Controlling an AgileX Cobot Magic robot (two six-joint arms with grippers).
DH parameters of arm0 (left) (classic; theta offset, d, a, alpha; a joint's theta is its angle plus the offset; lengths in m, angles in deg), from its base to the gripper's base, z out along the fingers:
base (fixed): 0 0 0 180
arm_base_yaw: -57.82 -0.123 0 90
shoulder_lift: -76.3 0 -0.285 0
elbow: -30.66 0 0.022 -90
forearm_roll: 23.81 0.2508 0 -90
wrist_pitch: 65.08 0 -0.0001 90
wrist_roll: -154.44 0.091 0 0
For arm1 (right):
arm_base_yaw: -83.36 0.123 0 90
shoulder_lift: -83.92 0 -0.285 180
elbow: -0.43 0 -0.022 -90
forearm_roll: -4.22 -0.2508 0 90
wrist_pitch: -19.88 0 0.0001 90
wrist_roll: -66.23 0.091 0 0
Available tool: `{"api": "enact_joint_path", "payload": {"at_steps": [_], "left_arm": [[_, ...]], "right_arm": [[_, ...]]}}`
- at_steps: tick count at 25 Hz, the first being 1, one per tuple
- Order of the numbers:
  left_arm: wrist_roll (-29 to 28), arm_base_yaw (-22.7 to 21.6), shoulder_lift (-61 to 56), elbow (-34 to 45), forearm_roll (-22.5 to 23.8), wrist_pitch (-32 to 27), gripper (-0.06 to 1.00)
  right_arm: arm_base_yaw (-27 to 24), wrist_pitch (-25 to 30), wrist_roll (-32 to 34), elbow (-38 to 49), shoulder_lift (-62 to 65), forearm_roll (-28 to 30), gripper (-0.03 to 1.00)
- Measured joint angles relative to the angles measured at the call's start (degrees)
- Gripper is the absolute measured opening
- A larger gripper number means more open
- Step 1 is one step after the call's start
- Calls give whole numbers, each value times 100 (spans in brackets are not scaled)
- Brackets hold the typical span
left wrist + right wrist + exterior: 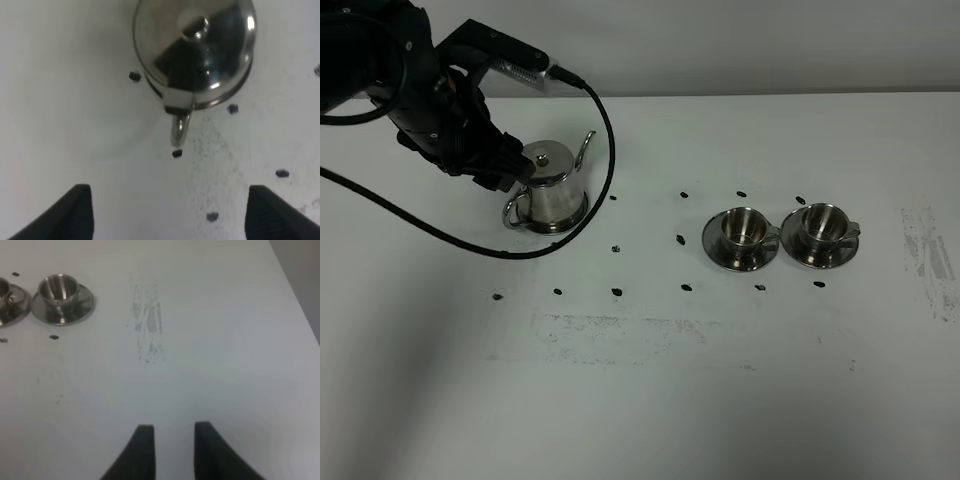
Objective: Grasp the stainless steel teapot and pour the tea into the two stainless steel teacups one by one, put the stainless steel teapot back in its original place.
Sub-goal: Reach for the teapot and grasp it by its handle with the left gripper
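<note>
The stainless steel teapot (553,188) stands upright on its round steel base (576,220) at the left of the table, lid on, spout pointing back right, loop handle (513,212) at the front left. My left gripper (510,165) hovers just left of and above the pot, open and empty. In the left wrist view the teapot (200,45) and its handle (180,127) lie ahead of the wide-open gripper (169,192), apart from it. The two stainless steel teacups (744,228) (823,224) sit on saucers at the right. No tea shows. My right gripper (174,432) is empty, narrowly open.
Small black marks (617,292) dot the white table around the pot and cups. A black cable (605,120) loops from the left arm around the pot's right side. A scuffed patch (925,250) lies right of the cups; it also shows in the right wrist view (147,325).
</note>
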Motion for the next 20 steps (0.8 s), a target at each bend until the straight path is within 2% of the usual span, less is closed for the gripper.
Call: {"api": "enact_joint_path", "payload": {"at_steps": [8,13,20], "left_arm": [[412,-81,895,-717,-526,-407,61],[476,-81,1274,-1197,-526,-815,61],[882,-101,1476,-1276,-526,-736,61]], "right_arm": [[0,0,0,0,0,0,19],[0,0,0,0,0,0,19],[0,0,0,0,0,0,19]]}}
